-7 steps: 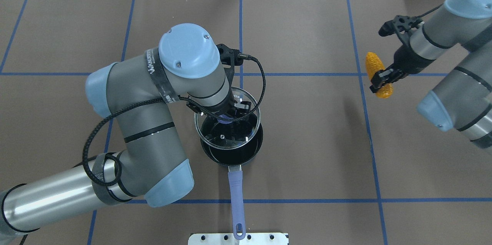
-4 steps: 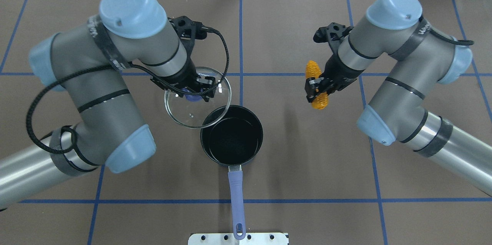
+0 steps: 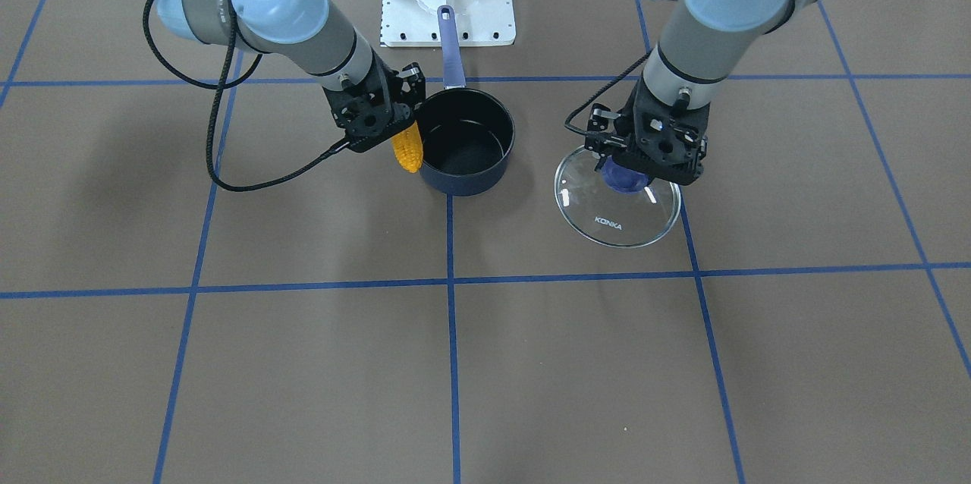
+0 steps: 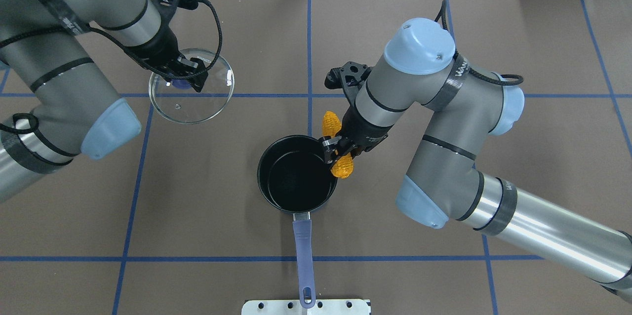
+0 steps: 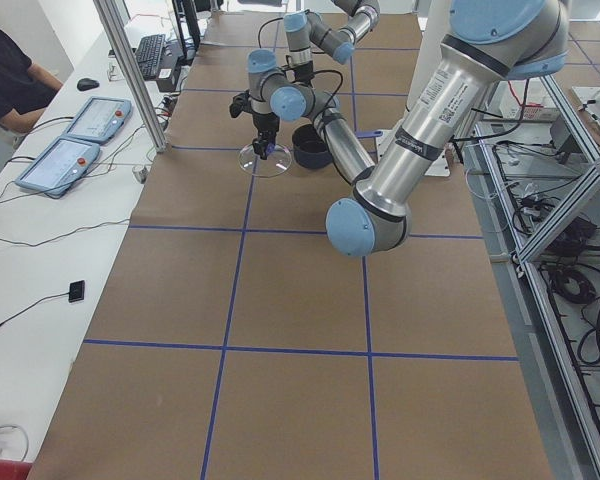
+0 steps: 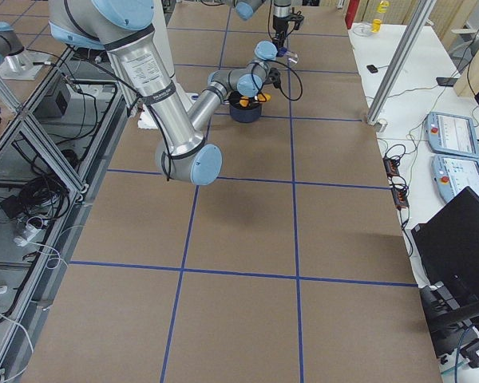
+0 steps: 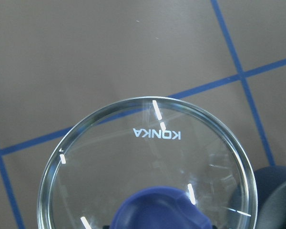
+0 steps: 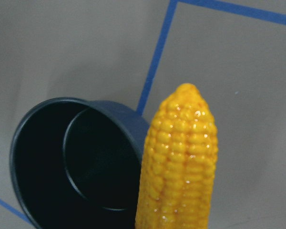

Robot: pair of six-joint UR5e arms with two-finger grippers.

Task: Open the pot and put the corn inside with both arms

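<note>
Brown table cover [image 4: 207,206] gridded with blue tape lines [image 4: 395,258].

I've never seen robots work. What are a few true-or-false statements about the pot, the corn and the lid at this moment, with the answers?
The pot is uncovered and empty. True.
The corn lies inside the pot. False: the right gripper holds it beside the rim.
The left gripper holds the glass lid by its blue knob. True.
The lid sits on the pot. False: it is well off to one side, apart from the pot.
</note>
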